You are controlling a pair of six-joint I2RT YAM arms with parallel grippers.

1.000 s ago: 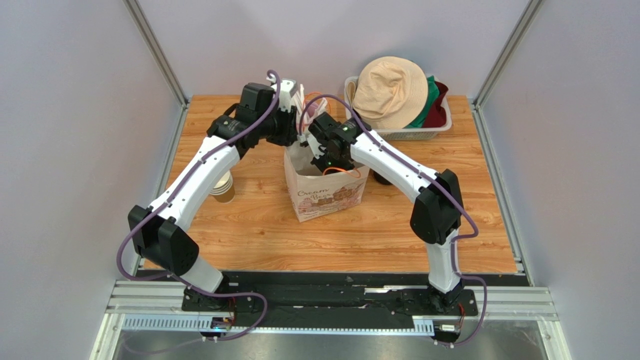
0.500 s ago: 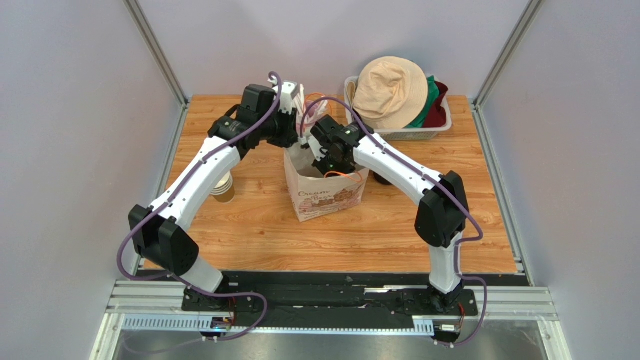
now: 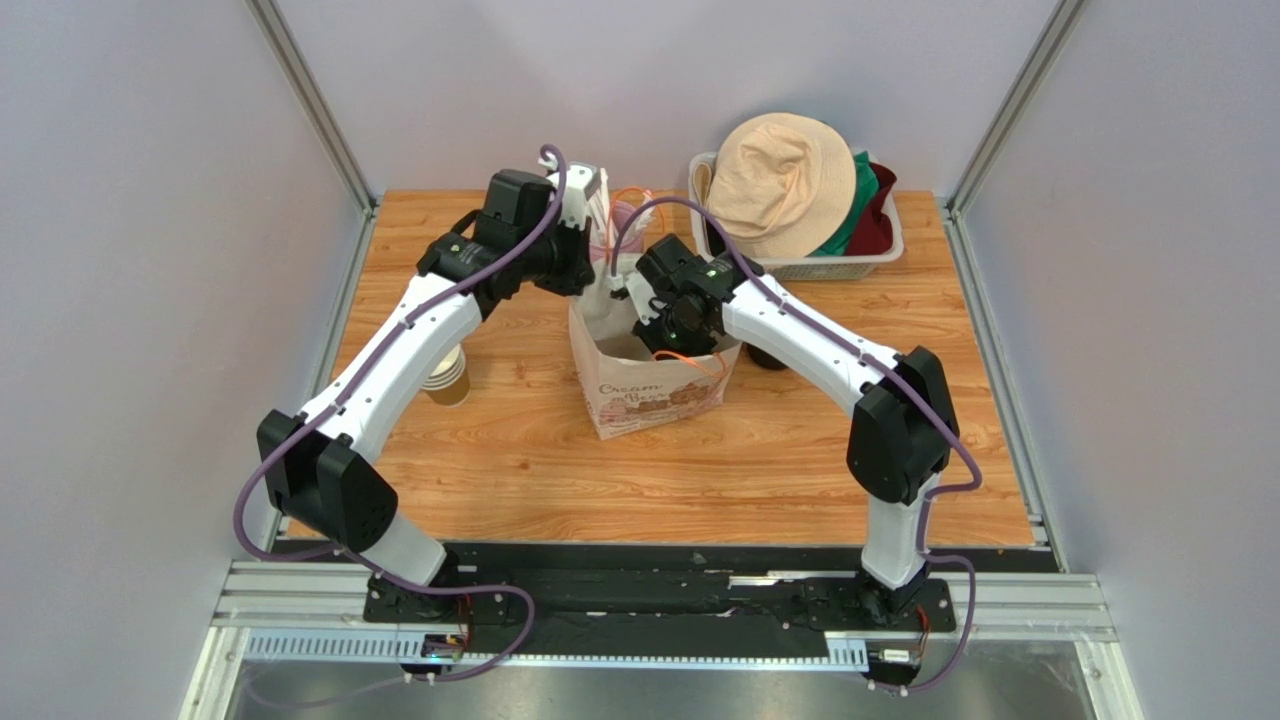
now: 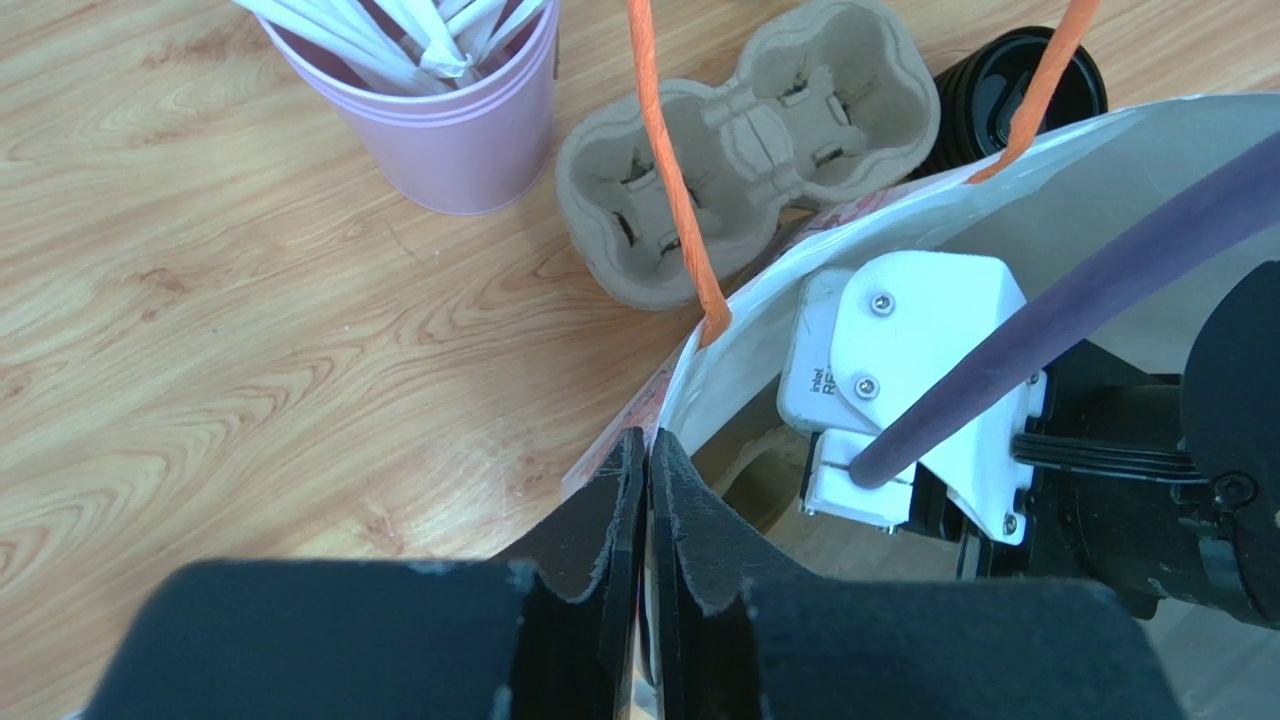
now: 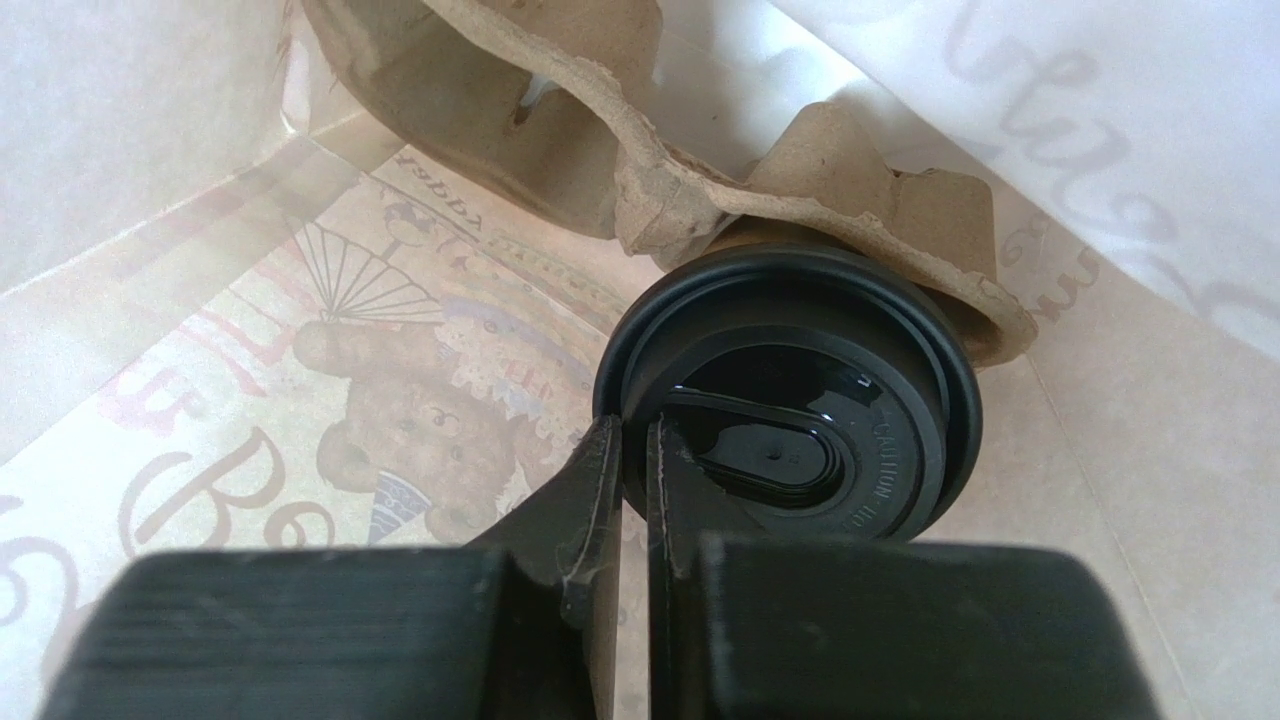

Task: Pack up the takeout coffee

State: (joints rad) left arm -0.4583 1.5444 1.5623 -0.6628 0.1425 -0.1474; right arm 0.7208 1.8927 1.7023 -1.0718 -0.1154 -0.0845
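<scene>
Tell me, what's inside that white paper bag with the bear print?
A round black plastic lid, seated in a brown pulp carrier. The cup under the lid is hidden from view.

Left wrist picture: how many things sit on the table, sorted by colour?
Pink: 1, the cup with straws in it
Brown: 1, the carrier
Black: 1, the pile of lids
White: 1, the bag
Total: 4

Left arm point(image 3: 394, 338) and right arm point(image 3: 812, 348) in inward arches, wrists down, both jaws tight together.
</scene>
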